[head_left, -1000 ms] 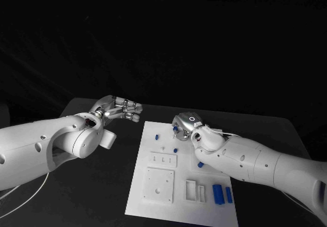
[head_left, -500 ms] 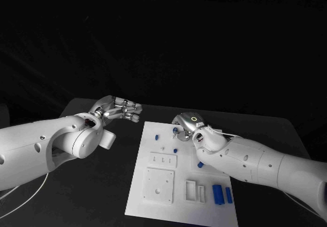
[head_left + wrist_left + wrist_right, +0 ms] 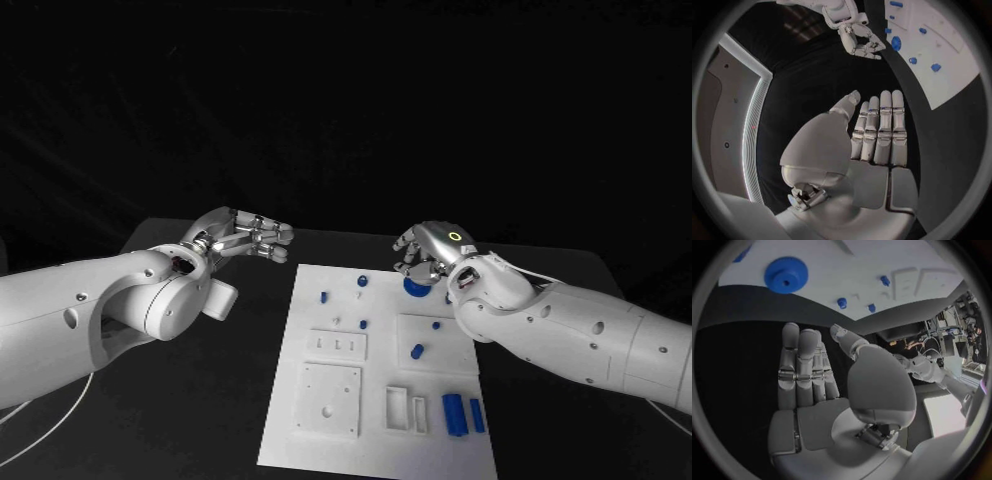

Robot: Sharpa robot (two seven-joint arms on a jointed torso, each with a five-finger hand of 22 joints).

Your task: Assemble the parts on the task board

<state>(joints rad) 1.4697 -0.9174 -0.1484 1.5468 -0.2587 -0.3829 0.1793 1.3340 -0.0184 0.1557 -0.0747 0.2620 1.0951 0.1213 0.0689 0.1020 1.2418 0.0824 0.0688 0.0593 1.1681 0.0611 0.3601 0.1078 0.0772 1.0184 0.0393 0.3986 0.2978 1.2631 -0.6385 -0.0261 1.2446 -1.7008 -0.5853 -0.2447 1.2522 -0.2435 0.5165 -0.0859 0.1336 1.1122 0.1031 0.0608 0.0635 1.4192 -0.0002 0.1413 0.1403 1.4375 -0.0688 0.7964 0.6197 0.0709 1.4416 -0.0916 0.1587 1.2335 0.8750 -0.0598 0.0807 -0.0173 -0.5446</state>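
While both are held above the bench (image 3: 188,400), left robot hand (image 3: 242,234) spread and empty beside the white board (image 3: 325,440), right robot hand (image 3: 430,255) spread over its far edge, round blue part (image 3: 418,287) seated just below, small blue parts (image 3: 462,412) scattered across the board.

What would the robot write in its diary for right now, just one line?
left hand: open, off the board | right hand: open, holds nothing | round blue part: on task board | step: assembly unfinished

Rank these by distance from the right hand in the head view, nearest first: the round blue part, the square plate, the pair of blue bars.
1. Round blue part, directly under the right hand.
2. Square plate, board's near left.
3. Pair of blue bars, board's near right; close to the plate's distance, so hard to call.
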